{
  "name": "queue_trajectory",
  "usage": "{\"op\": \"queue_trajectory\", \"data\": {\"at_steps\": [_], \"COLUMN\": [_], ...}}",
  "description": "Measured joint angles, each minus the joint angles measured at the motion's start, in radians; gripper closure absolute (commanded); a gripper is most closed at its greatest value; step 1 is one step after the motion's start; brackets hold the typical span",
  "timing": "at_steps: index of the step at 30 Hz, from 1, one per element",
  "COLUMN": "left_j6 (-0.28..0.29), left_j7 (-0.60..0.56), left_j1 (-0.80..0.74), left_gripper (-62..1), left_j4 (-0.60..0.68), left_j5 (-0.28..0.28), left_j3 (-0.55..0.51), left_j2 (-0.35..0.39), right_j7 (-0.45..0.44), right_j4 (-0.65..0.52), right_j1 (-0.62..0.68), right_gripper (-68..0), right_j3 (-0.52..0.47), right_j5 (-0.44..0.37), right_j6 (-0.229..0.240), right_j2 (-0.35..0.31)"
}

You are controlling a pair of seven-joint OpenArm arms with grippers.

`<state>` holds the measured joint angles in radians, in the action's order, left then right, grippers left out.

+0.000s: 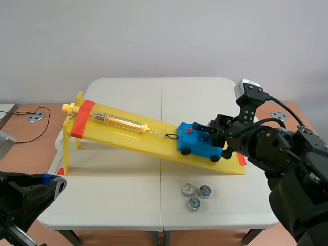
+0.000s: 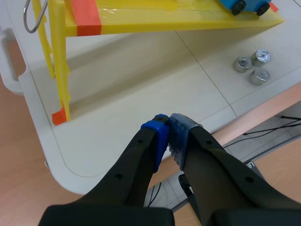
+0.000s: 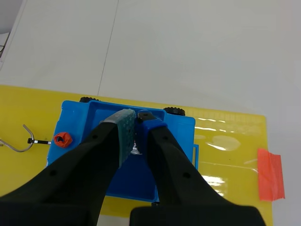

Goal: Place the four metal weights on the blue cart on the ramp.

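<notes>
- Three metal weights [image 1: 188,190] sit in a tight cluster on the white tabletop [image 1: 113,189], on the near side of the yellow ramp [image 1: 128,134], by its low right end.
- A fourth weight [image 3: 135,149] shows only as a sliver of metal pinched between the pads [image 3: 123,129] of the right jaws, over the tray of the blue cart [image 1: 201,142].
- The blue cart stands on the slope close to the low right end, wheels on the yellow surface.
- A spring scale [image 1: 119,121] lies along the ramp left of the cart, its hook at the cart's left end.
- The left jaws are closed on nothing, pads [image 2: 162,136] touching, over the tabletop's near left edge.
</notes>
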<state>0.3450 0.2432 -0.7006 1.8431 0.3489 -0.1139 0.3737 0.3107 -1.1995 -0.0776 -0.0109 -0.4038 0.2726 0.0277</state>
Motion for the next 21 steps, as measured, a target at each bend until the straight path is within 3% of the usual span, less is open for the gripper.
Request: {"op": "queue_trajectory", "data": {"at_steps": [11,16,21], "left_j6": [0.000,0.000,0.000], "left_j7": [0.000,0.000,0.000], "left_j1": [0.000,0.000,0.000], "left_gripper": [-2.9,-2.9,-2.9], "left_j4": [0.000,0.000,0.000], "left_j5": [0.000,0.000,0.000], "left_j3": [0.000,0.000,0.000], "left_j2": [0.000,0.000,0.000], "right_j7": [-0.029,0.013,0.052], "right_j4": [0.000,-0.037,-0.186], "right_j1": [0.000,0.005,0.061], "right_gripper": [-20.8,-20.8,-20.8], "right_j3": [-0.003,-0.044,-0.068], "right_j5": [0.000,-0.001,-0.013], "right_j6": [0.011,0.108,0.182], "right_j2": [0.000,-0.003,-0.056]}}
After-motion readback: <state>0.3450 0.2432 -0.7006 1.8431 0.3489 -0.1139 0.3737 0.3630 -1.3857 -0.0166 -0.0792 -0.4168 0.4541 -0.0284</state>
